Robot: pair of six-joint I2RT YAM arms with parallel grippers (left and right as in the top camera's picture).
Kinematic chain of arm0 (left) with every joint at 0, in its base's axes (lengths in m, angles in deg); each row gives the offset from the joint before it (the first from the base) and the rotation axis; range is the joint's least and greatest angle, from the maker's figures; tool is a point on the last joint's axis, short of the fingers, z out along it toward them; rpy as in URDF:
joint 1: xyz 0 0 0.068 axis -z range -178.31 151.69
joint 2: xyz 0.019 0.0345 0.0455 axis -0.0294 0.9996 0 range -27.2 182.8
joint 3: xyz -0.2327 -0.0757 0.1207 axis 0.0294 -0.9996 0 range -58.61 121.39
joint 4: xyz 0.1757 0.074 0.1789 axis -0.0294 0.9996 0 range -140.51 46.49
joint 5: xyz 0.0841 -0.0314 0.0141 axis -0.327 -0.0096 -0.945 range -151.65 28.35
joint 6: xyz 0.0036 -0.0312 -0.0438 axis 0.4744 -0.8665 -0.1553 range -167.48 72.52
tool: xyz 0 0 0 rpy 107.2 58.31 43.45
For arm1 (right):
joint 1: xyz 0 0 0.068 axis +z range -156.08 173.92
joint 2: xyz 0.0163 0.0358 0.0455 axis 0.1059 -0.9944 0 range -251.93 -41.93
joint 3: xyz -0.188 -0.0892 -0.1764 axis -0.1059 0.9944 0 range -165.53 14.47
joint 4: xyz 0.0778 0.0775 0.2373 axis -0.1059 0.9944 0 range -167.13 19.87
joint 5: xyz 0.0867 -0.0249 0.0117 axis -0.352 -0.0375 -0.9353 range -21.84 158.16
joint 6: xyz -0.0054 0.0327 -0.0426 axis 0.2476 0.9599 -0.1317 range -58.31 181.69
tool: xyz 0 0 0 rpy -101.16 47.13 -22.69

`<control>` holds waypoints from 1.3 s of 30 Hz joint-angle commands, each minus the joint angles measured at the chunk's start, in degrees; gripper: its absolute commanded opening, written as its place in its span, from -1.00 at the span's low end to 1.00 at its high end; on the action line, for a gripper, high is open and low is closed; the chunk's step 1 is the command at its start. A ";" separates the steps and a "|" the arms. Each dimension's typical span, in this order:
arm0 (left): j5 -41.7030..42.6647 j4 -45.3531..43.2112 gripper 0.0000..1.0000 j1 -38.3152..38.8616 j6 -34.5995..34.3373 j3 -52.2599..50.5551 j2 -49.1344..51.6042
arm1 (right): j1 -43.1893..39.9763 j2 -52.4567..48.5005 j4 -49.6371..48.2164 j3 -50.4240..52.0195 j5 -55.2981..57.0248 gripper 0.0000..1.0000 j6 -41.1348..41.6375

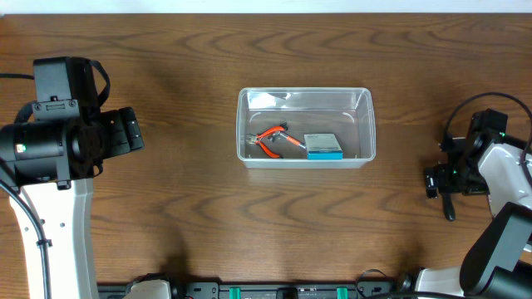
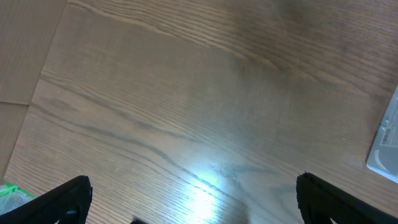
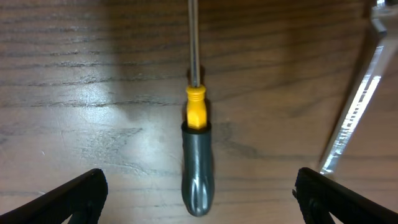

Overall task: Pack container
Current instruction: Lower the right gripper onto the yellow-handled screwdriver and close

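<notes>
The clear plastic container (image 1: 306,98) stands mid-table. Inside it lie orange-handled pliers (image 1: 273,139) and a small blue-and-white box (image 1: 322,146). A screwdriver (image 3: 197,149) with a grey handle, yellow collar and metal shaft lies flat on the table in the right wrist view. My right gripper (image 3: 199,190) is open, and its fingers straddle the end of the handle without touching it. It sits far right of the container in the overhead view (image 1: 442,184). My left gripper (image 2: 194,205) is open and empty over bare wood, far left of the container (image 1: 133,131).
The container's edge shows at the right side of the left wrist view (image 2: 387,140) and of the right wrist view (image 3: 354,112). A small green thing (image 2: 9,194) peeks in at the lower left of the left wrist view.
</notes>
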 commanded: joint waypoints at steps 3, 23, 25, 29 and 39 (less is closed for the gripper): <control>-0.46 0.13 0.96 -0.31 -0.52 0.31 0.09 | -0.26 -0.07 -1.20 1.86 -1.68 0.98 0.52; -0.46 0.13 0.96 -0.28 -0.52 0.31 0.09 | -2.03 -3.10 -4.35 3.98 -6.78 0.99 0.31; -0.46 0.13 0.96 -0.31 -0.52 0.31 0.09 | -2.21 -4.39 -4.85 3.96 -6.82 0.99 0.50; -0.46 0.13 0.96 -0.31 -0.52 0.31 0.09 | -2.19 -5.77 -5.88 3.96 -6.71 0.98 0.46; -0.46 0.13 0.96 -0.31 -0.52 0.31 0.07 | -2.21 -5.97 -6.80 3.96 -4.74 0.98 0.26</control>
